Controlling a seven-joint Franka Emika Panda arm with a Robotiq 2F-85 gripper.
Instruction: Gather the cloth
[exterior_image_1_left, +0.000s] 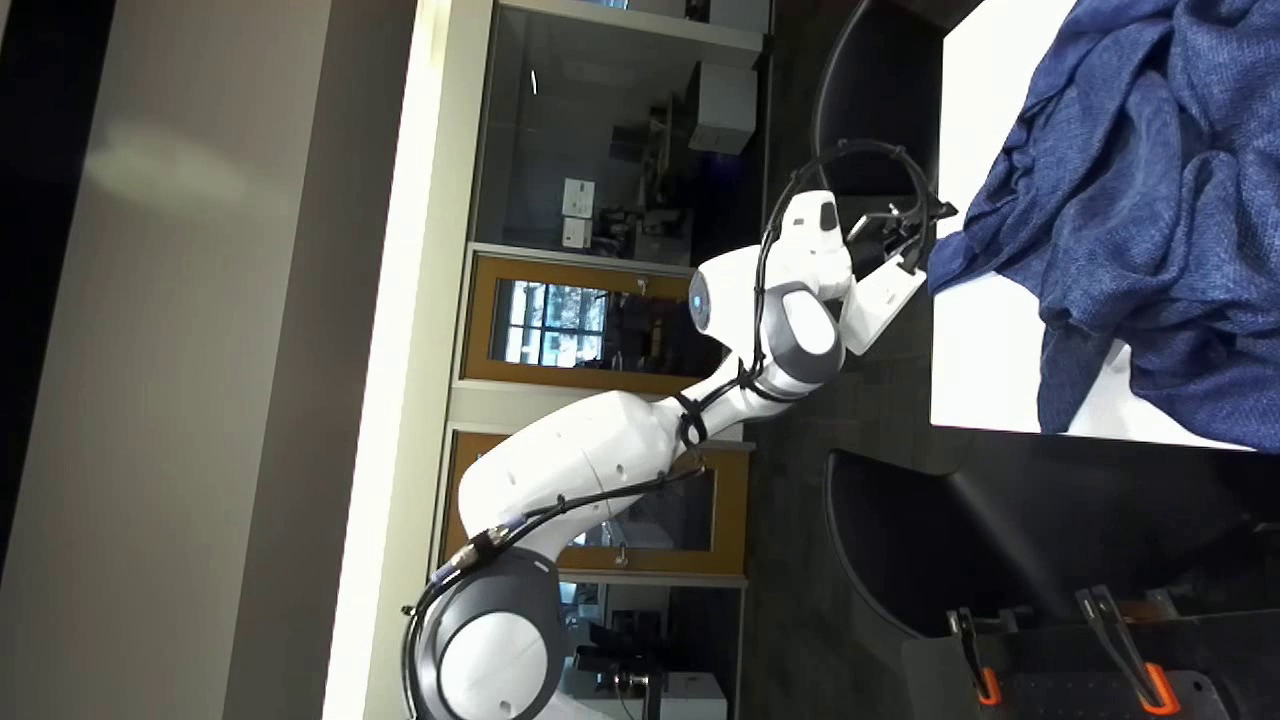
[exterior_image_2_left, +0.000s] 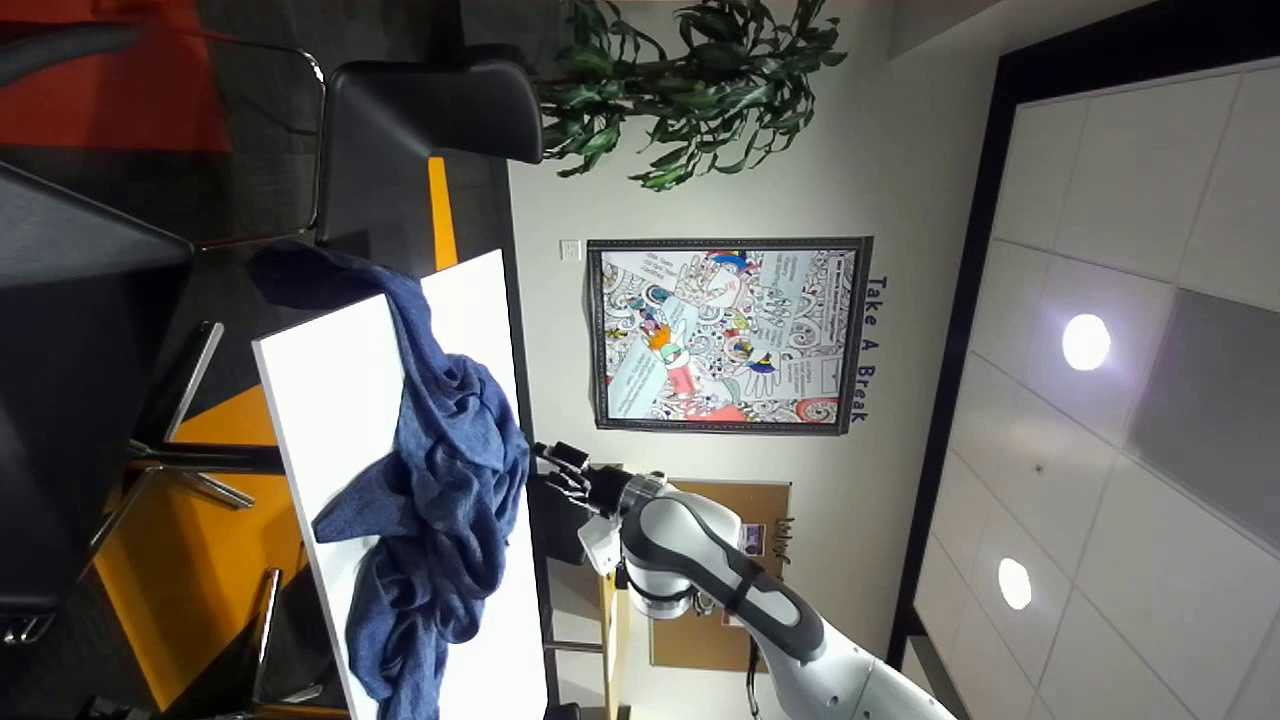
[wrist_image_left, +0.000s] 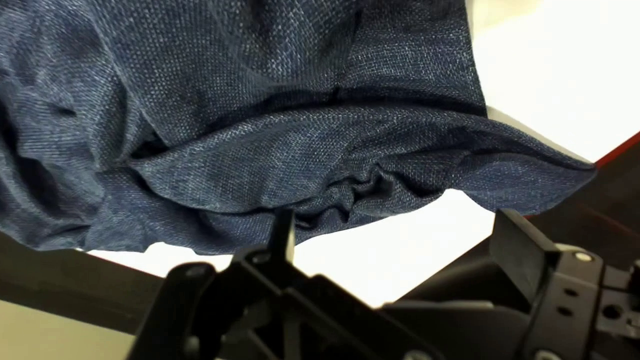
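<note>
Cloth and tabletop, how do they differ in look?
The cloth is navy blue; the tabletop is white. The cloth lies wrinkled and folded; the tabletop is flat. The cloth's outline is irregular, whereas the tabletop's visible edges run straight. Both extend past the frame in both exterior views.

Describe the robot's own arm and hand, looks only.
The smooth, rounded white arm has grey joint covers, a small blue light, and black cables strapped along it. The black, angular mechanical hand has two jointed fingers with flat dark grey pads.
</note>
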